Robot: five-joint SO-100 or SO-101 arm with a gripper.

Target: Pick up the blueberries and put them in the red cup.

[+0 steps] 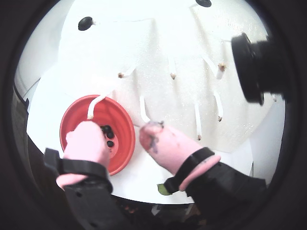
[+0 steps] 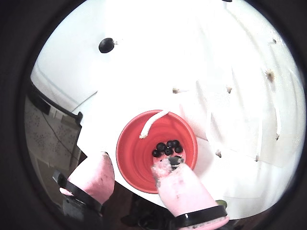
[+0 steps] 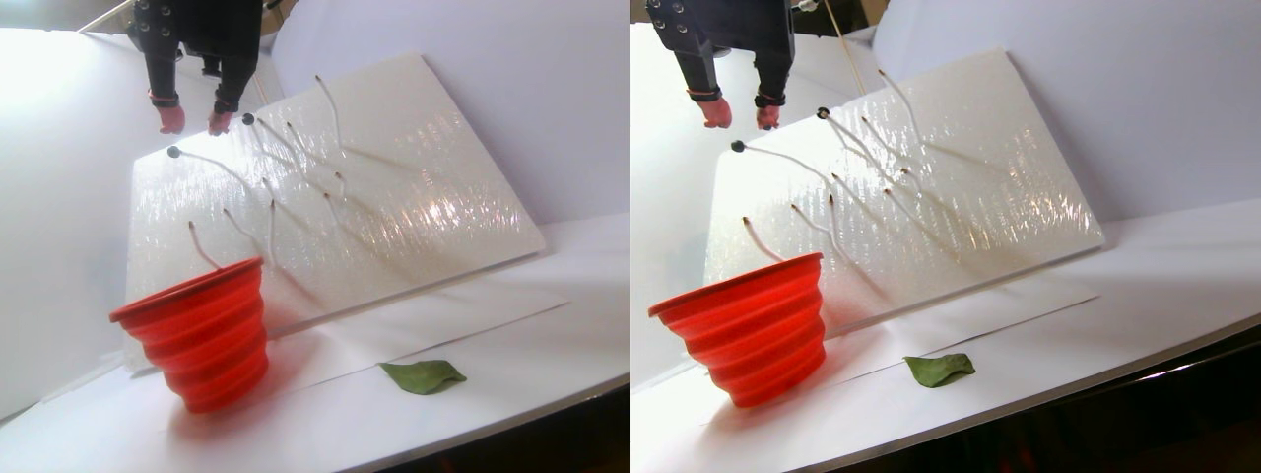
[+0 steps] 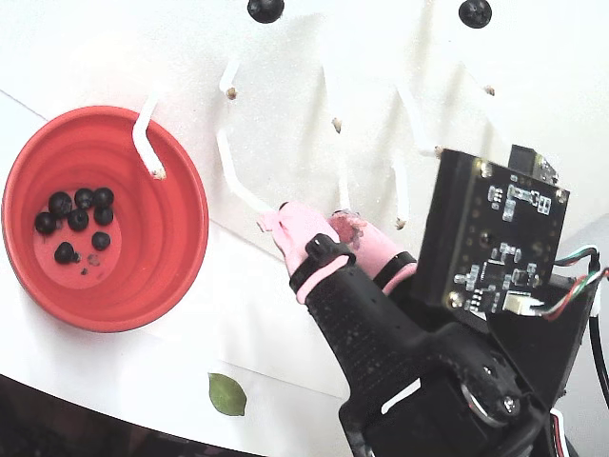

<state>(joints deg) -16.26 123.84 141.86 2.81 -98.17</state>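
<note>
The gripper (image 4: 309, 221) hangs high with its pink-padded fingers (image 1: 88, 141) spread wide and empty, seemingly after a drop, since eight blueberries (image 4: 76, 221) lie clustered toward 9 o'clock on the floor of the red cup (image 4: 171, 249), while two more (image 4: 265, 9) stay on stem tips at 12 o'clock on the slanted white board (image 3: 424, 177).

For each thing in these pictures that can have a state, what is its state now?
red cup: upright, holding berries.
blueberries in the cup: about eight, resting on the bottom.
blueberries on the stems: two, not yet picked.
tool: open, empty, beside the cup.
green leaf: lying flat on the table.
white board: leaning, tilted.
</note>
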